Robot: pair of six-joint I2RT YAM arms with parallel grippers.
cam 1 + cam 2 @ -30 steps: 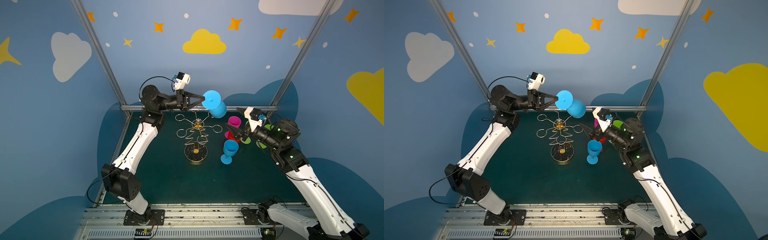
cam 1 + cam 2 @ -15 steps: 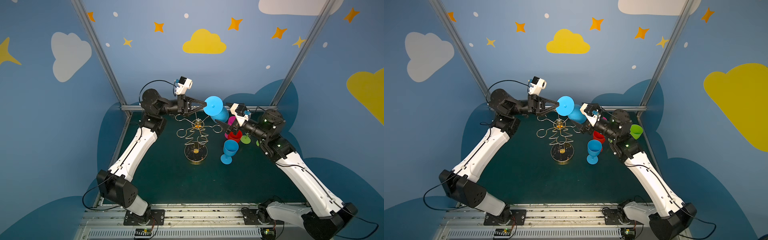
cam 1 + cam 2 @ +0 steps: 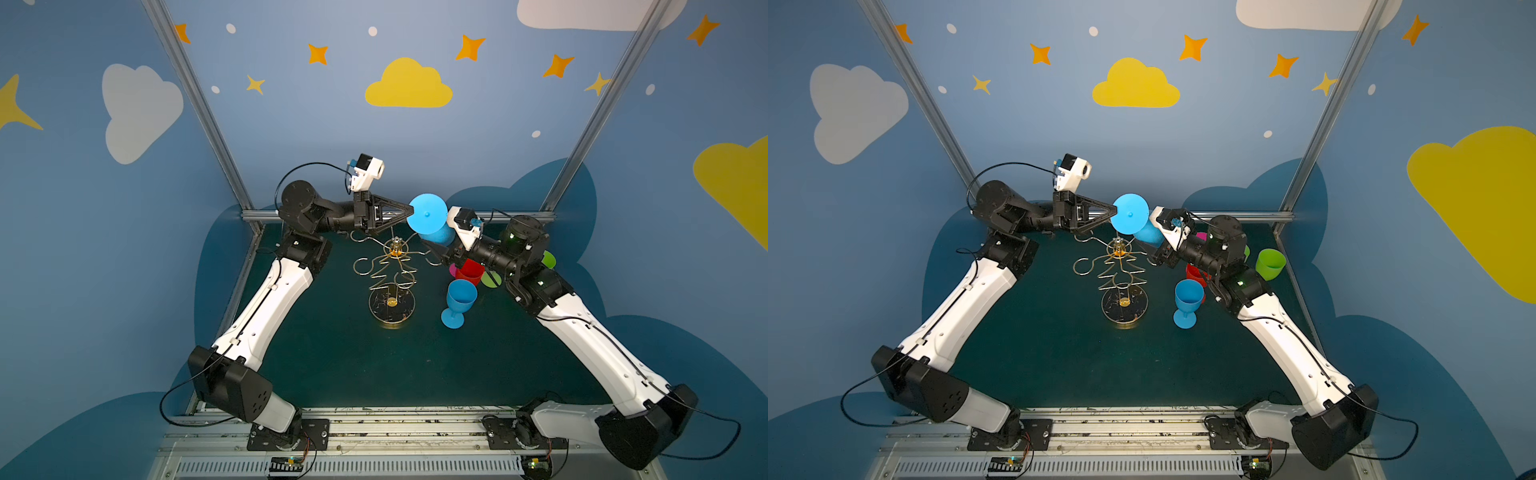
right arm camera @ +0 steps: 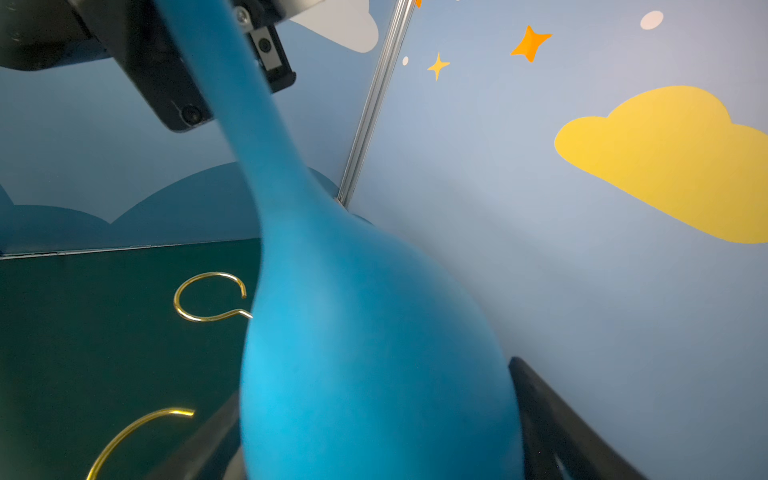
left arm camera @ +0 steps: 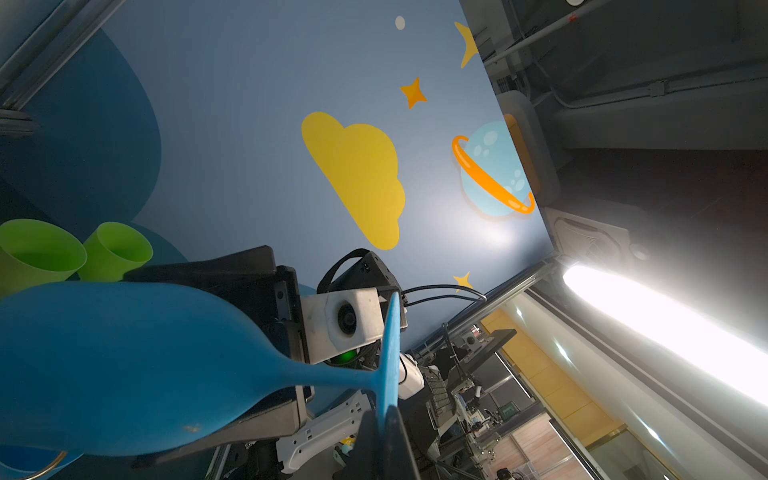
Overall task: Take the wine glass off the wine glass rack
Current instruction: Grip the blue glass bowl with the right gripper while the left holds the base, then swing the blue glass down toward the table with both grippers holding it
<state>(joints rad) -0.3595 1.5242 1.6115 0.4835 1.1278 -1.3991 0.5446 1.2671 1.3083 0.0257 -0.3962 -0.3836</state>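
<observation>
Left hand (image 3: 409, 212) clamps the blue wine glass (image 3: 428, 214) by its foot. Right hand (image 3: 438, 247) straddles the bowl, fingers apart.

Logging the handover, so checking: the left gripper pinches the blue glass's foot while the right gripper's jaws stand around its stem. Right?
Not quite. The right gripper stands around the bowl of the raised blue glass, not its stem; the right wrist view shows it. The left gripper does pinch the foot.

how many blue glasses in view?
2. Held glass, foot up, in the left gripper above the rack; standing glass on the mat right of the rack. Right arm may hide more.
</observation>
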